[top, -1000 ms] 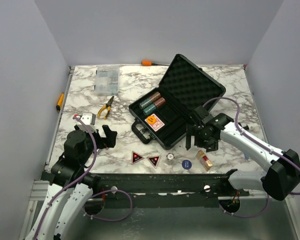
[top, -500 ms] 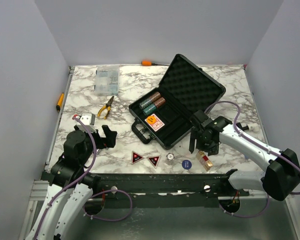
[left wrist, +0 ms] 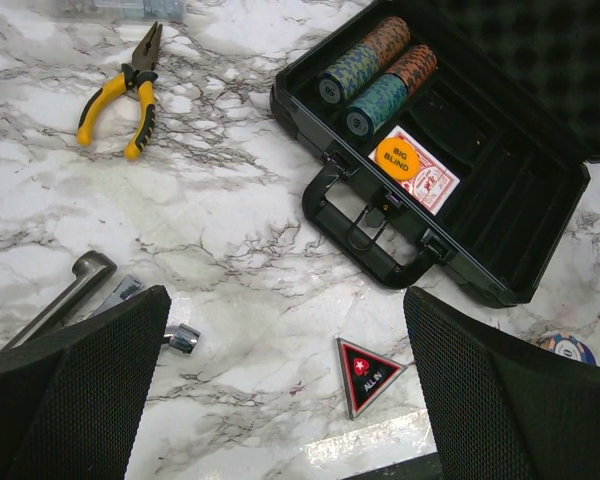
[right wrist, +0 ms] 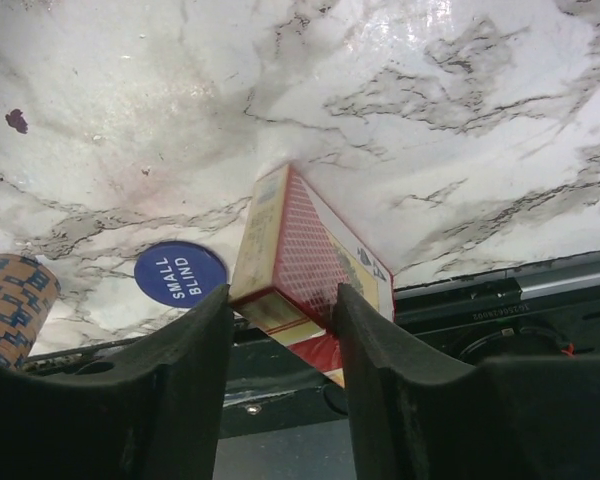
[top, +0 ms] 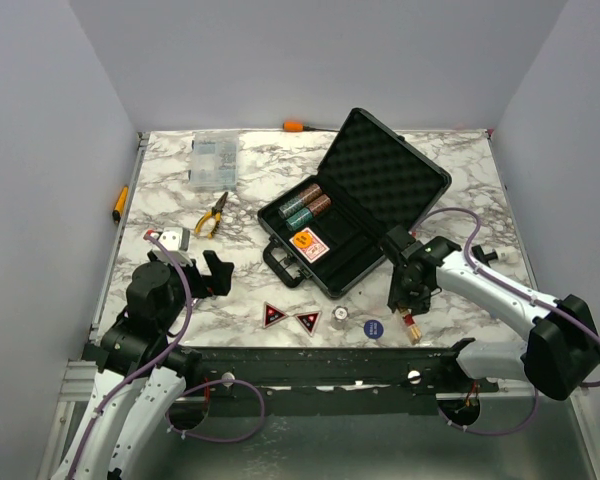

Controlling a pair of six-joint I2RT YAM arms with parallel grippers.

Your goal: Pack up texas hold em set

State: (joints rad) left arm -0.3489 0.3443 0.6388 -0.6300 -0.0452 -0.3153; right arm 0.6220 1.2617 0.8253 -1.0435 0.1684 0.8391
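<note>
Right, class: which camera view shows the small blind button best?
The right wrist view: the small blind button lies close, its white lettering readable. The top external view shows only a small blue disc. The left wrist view catches a chip stack instead, low right.

briefcase (top: 390, 180) open | chip stacks (top: 306, 205) lying inside | card deck (right wrist: 300, 250) tilted by blue button (right wrist: 180, 275) | triangles (top: 290, 318) flat

left arm (top: 130, 420) and right arm (top: 500, 290): white shells, black joint housings, purple cable (top: 450, 213) along each. left gripper (left wrist: 285, 400) fingers (left wrist: 70, 400) black, mesh-textured; right gripper (right wrist: 280, 300) fingers (right wrist: 130, 400) matte black, smooth. black base rail (top: 310, 365) at 6 o'clock.
</note>
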